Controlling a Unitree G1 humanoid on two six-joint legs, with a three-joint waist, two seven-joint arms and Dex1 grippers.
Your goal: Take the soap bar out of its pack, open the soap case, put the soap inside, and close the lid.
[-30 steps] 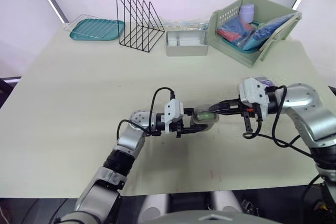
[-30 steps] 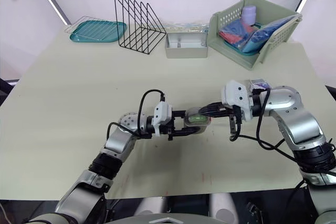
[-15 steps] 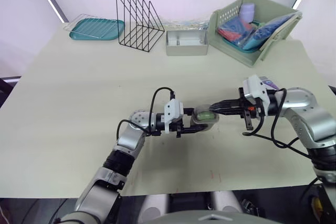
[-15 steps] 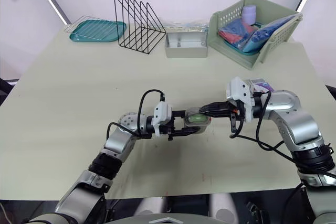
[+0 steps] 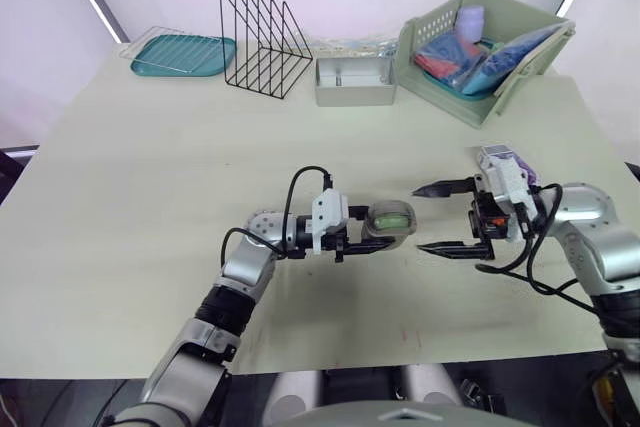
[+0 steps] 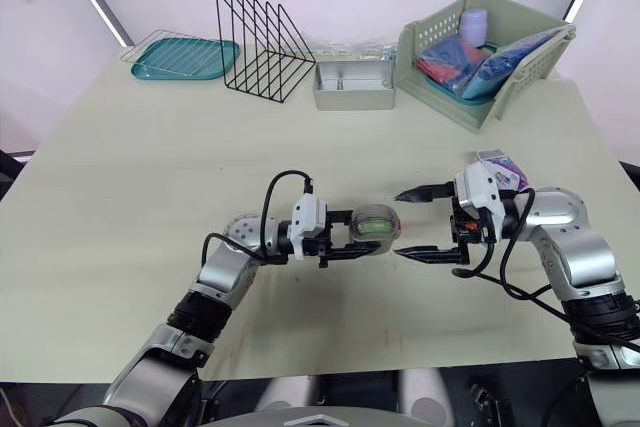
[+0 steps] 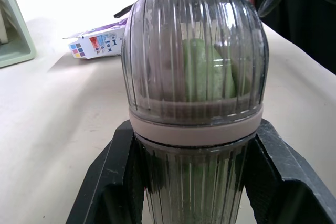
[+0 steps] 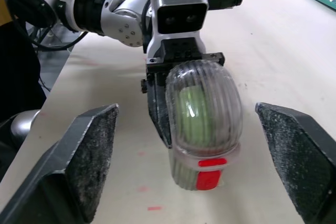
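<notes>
On the pale table (image 5: 150, 197), in the left eye view, the left gripper (image 5: 368, 232) has its 2 black fingers clamped on the soap case (image 5: 392, 219), which sits low near the table's middle. The right gripper (image 5: 418, 219) is near the case without touching it. Its jaws are spread wide and both tips point at the case. The purple soap pack (image 5: 503, 155) lies by the right wrist.

In the right eye view, 4 things line the far edge: a teal tray (image 6: 180, 57), a black wire rack (image 6: 262, 32), a grey metal tin (image 6: 353, 84) and a green basket (image 6: 500, 77) of packets.

In the left wrist view, the ribbed clear case rises between that gripper's fingers (image 7: 107, 182), which press on its lower half. The green soap bar (image 7: 207, 69) shows through the domed upper half. A pale band runs where the 2 halves meet, and the lid is down.

In the right wrist view, the right arm's 2 fingers (image 8: 79, 156) stand far apart, 1 on each side of the case. A red latch (image 8: 209, 178) shows at the end of the case nearest them.
</notes>
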